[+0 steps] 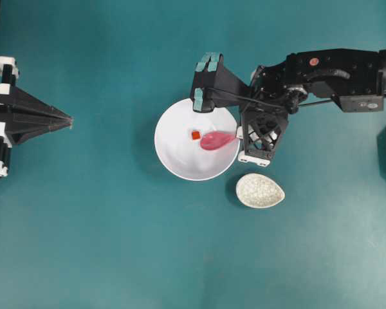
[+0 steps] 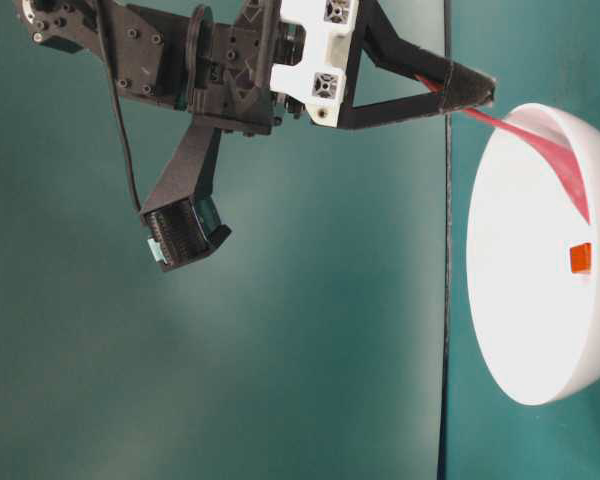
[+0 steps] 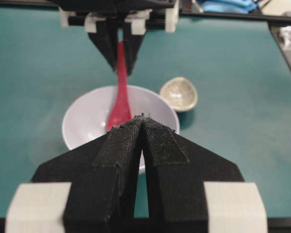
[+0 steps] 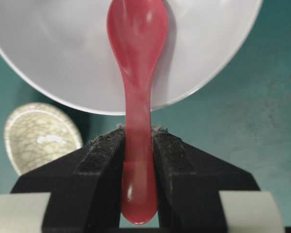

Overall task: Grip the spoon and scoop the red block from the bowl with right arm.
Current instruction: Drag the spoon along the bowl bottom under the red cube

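Clamped on the glossy pink-red plastic spoon's [image 4: 137, 92] handle, the right arm's black gripper [image 4: 138, 145] holds its scoop inside the large round white bowl [image 1: 174, 158], just right of the tiny red-orange block [image 1: 195, 135], while the left gripper [image 3: 143, 127] rests pressed together.

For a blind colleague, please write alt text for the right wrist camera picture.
The right gripper holds a pink spoon by its handle, the scoop over a white bowl. A small speckled dish sits beside the bowl on the teal table.

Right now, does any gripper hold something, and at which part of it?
Yes. The right gripper holds the pink-red spoon by its handle, near the end, with the scoop inside the white bowl. The left gripper is shut and holds nothing.
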You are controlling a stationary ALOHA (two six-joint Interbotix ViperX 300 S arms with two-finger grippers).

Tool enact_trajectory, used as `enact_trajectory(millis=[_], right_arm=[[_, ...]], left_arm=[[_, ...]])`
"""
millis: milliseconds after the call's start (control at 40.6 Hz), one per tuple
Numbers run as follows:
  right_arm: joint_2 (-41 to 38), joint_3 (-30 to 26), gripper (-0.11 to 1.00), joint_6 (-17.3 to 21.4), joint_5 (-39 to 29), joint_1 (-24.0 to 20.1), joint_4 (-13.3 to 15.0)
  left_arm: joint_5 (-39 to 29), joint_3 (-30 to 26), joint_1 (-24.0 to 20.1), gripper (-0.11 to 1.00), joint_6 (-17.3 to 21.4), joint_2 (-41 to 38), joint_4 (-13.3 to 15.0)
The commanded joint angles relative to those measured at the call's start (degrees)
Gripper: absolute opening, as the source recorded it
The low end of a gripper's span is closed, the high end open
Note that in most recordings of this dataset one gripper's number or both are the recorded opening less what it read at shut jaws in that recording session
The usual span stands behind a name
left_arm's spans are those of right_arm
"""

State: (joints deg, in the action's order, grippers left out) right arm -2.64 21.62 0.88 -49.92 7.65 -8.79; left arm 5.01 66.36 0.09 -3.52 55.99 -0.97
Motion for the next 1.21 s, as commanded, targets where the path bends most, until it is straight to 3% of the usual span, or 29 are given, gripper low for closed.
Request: enact_trajectory(millis=[0, 640, 1182], right_arm=[[1.8, -1.6, 0.22, 0.3, 0.4, 0.1, 1.1], [-3.4, -7.1, 0.22, -0.4, 3.1, -0.7, 2.0], [-1.1, -4.3, 0.22, -0.5, -4.0, -1.7, 2.2]], left_arm=[[0.4, -1.2, -0.1, 0.00, 0.0, -0.4, -0.2], [0.4, -1.1, -0.1, 0.00, 0.0, -0.4, -0.2], [0.4, -1.1, -0.1, 0.00, 0.0, -0.4, -0.2]])
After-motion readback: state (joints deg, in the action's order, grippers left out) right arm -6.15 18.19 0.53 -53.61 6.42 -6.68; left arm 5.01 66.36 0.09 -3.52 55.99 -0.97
